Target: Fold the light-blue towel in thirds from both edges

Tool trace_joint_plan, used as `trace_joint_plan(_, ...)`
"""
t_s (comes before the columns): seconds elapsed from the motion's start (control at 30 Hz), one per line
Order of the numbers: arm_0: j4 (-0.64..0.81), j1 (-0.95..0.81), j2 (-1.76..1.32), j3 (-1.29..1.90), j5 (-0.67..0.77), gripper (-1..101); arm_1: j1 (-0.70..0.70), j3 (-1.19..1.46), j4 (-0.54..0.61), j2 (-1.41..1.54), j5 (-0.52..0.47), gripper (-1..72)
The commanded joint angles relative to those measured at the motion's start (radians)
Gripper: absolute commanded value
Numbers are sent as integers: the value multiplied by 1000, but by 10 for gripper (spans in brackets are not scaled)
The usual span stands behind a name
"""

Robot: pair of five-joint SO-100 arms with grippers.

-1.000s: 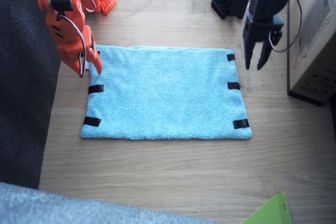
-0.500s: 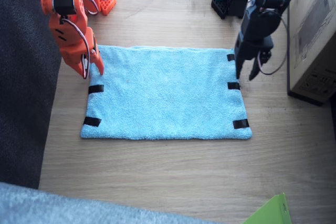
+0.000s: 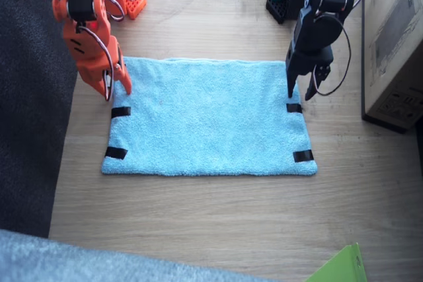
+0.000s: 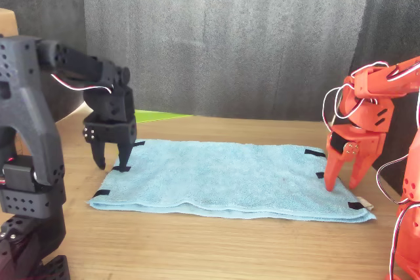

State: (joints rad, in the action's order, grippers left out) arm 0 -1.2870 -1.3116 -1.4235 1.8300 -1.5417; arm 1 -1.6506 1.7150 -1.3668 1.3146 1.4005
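Looking down at the bench (image 3: 218,222), we see the light-blue towel (image 3: 208,117) spread flat and unfolded across its middle, long sides running left to right. Short black tape strips mark its two short edges: on the left edge (image 3: 114,130) two strips show and the far one is hidden behind the orange arm; on the right edge (image 3: 303,130) we see the middle and near strips, with the far one partly behind the black arm.

Our right arm, the orange one, holds its end effector (image 3: 115,89) over the far left corner of the towel, fingers pointing down and parted; in the front view (image 4: 342,185) its tips reach down to the cloth, though we cannot tell whether they press it. Nothing is between the fingers.

Our left arm, the black one, holds its end effector (image 3: 299,92) above the right edge, between the far and middle strips, fingers spread and empty; in the front view (image 4: 111,163) the tips hang just over the towel.

A cardboard box (image 3: 396,37) stands at the bench's right side; we cannot see inside it. Something green (image 3: 340,267) shows at the near right.
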Motion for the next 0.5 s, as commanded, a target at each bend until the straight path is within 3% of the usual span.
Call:
trace_joint_plan(0.0,-23,-8,-26,-11,-23,228,-8,-17,-11,25,-5,262)
trace_joint_plan(0.47,-74,-23,29,-41,-44,219,-2,-23,-5,-12,-9,263)
